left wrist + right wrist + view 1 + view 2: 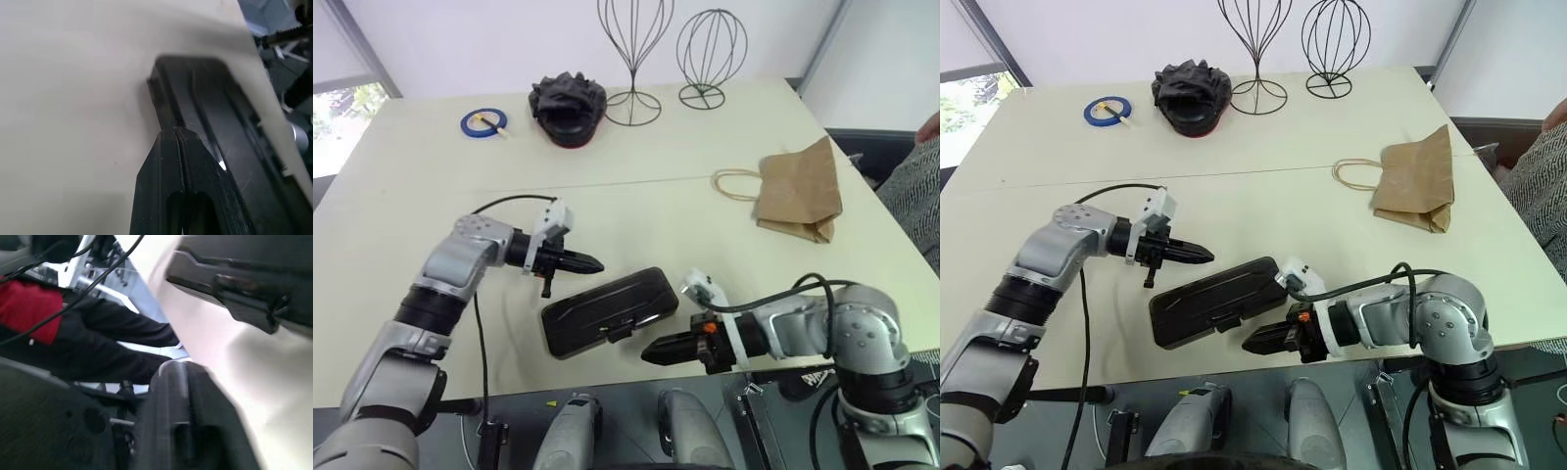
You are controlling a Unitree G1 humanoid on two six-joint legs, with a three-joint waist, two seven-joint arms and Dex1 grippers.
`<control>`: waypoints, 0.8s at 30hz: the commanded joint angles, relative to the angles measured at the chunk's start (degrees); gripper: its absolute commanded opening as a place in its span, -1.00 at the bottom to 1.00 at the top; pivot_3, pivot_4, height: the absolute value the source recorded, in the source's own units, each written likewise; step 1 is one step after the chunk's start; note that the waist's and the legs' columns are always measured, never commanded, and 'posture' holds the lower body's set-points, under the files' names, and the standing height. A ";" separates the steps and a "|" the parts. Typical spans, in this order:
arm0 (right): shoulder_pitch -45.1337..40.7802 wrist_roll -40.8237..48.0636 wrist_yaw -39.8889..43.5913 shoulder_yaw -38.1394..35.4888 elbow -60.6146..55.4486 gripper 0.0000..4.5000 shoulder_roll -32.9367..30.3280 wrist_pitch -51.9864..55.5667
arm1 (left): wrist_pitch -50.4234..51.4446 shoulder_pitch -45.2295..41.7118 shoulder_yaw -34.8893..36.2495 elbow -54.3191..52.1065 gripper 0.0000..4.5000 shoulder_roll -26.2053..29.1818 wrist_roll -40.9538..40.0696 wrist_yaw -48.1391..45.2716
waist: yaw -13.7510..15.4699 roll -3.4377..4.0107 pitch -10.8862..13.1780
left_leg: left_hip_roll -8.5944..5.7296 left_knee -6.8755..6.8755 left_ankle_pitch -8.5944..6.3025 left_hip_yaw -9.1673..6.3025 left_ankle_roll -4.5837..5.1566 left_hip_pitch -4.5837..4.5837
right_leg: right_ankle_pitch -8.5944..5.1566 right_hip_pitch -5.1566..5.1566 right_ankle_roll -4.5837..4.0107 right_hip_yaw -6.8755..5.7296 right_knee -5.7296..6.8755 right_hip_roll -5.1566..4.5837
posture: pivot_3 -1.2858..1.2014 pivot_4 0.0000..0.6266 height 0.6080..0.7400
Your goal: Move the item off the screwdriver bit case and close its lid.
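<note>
So the flat dark plastic screwdriver bit case (609,311) lies closed near the cream table's (656,215) front edge. Crumpled brown kraft paper bag (798,193) sits well apart, far right. Left gripper (590,263) and right gripper (651,352) both pinched together, empty.

Both eye views look down over the table (636,211). Wrist views sit very near, apparently sharing the case (215,122).

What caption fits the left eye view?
Case lies closed between both shut grippers; paper bag set aside.
</note>
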 commanded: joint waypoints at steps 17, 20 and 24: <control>9.02 35.33 -59.72 20.50 -1.45 -0.95 -2.92 -39.47 | -10.29 -5.20 -0.39 11.91 -1.00 -9.19 8.51 -0.30 | -0.07 -0.04 0.00 | 0.00 0.05 0.00 -0.01 0.03 -0.01 | 0.00 0.03 0.03 0.03 -0.01 0.05 | 0.03 -0.52 1.00; 9.24 34.50 -60.95 20.94 -1.76 -0.95 -1.75 -41.97 | -10.49 -4.77 -0.64 11.31 -1.00 -9.13 8.77 -0.83 | -0.06 -0.04 0.00 | 0.00 0.06 0.00 -0.01 0.03 -0.02 | 0.00 0.04 0.03 0.04 -0.01 0.05 | 0.03 -0.52 1.00; 9.19 32.71 -61.84 21.66 -1.99 -0.95 -0.16 -44.02 | -10.43 -4.51 -0.68 11.05 -1.00 -8.96 9.00 -1.22 | -0.05 -0.04 0.00 | 0.00 0.05 0.00 -0.01 0.03 -0.01 | 0.00 0.04 0.03 0.03 -0.01 0.06 | 0.03 -0.52 1.00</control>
